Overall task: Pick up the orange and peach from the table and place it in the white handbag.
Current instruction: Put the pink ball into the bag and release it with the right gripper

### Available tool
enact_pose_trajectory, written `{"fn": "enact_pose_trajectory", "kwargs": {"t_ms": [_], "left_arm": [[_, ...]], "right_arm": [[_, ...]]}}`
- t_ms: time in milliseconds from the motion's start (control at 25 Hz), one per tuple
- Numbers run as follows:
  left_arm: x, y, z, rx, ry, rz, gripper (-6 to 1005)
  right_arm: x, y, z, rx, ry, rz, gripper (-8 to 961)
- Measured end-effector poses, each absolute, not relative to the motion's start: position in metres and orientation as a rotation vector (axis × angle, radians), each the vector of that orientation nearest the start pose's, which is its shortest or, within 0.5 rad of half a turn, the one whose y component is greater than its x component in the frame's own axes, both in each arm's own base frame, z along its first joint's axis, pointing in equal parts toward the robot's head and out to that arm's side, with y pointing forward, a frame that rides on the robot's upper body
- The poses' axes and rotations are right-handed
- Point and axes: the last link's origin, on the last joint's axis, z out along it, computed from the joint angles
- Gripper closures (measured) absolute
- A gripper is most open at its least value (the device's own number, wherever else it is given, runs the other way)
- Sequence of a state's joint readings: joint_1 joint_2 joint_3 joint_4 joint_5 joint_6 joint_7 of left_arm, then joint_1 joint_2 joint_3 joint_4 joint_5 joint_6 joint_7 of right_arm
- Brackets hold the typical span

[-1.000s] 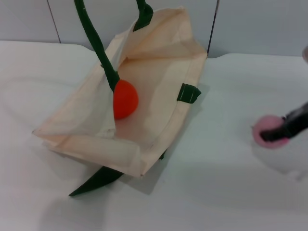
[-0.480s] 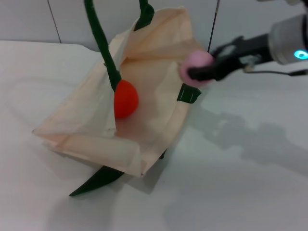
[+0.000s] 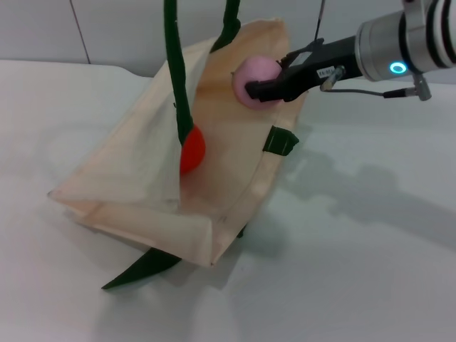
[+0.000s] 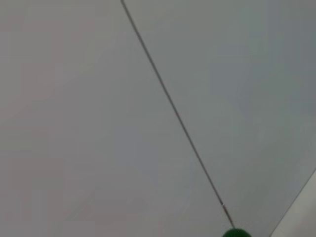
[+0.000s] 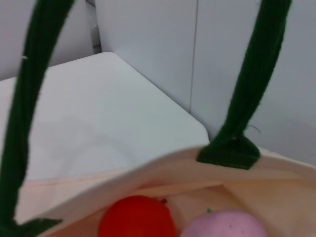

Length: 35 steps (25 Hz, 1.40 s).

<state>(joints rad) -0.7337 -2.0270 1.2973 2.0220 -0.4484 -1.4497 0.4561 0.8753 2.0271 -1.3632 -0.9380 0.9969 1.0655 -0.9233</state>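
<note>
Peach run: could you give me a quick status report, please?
Right gripper shut on peach, above the handbag opening. Orange already inside. Left gripper not in view. Green handles raised beside the drop path.

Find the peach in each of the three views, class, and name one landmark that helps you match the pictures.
Head view: the peach sits upper centre, held by the right pincer over the white handbag.
Left wrist view: not in it.
Right wrist view: bottom edge, beside the orange.
Shared landmark: the orange.

Handbag lies on worktop. Orange inside it. Peach in right claw, above the handbag's far right part.
</note>
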Motion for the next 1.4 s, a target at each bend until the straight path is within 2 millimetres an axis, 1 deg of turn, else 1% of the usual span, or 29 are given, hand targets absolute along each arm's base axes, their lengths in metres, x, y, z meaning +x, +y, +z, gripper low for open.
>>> {"fn": "enact_pose_trajectory", "kwargs": {"t_ms": [120,320,560,720,880,1160,1400], "left_arm": [[-0.003,0.365,0.129,-2.192,-0.207,-0.104,828],[0.002,0.364,0.128,-2.203,-0.195,-0.124,825],[0.006,0.363,0.125,-2.212,-0.183,-0.13,822],[0.007,0.363,0.124,-2.214,-0.18,-0.131,820],[0.008,0.363,0.124,-2.215,-0.18,-0.133,818],[0.008,0.362,0.122,-2.22,-0.187,-0.135,814],[0.008,0.361,0.12,-2.226,-0.186,-0.131,810]], "right_arm": [[0.103,0.441,-0.033,-2.685,0.543,0.119,435],[0.101,0.444,-0.038,-2.687,0.528,0.158,442],[0.09,0.441,-0.041,-2.724,0.458,0.251,441],[0.083,0.443,-0.045,-2.74,0.453,0.264,440],[0.085,0.446,-0.049,-2.745,0.456,0.24,442],[0.094,0.452,-0.05,-2.697,0.507,0.242,446],[0.095,0.453,-0.049,-2.689,0.508,0.237,274]]}}
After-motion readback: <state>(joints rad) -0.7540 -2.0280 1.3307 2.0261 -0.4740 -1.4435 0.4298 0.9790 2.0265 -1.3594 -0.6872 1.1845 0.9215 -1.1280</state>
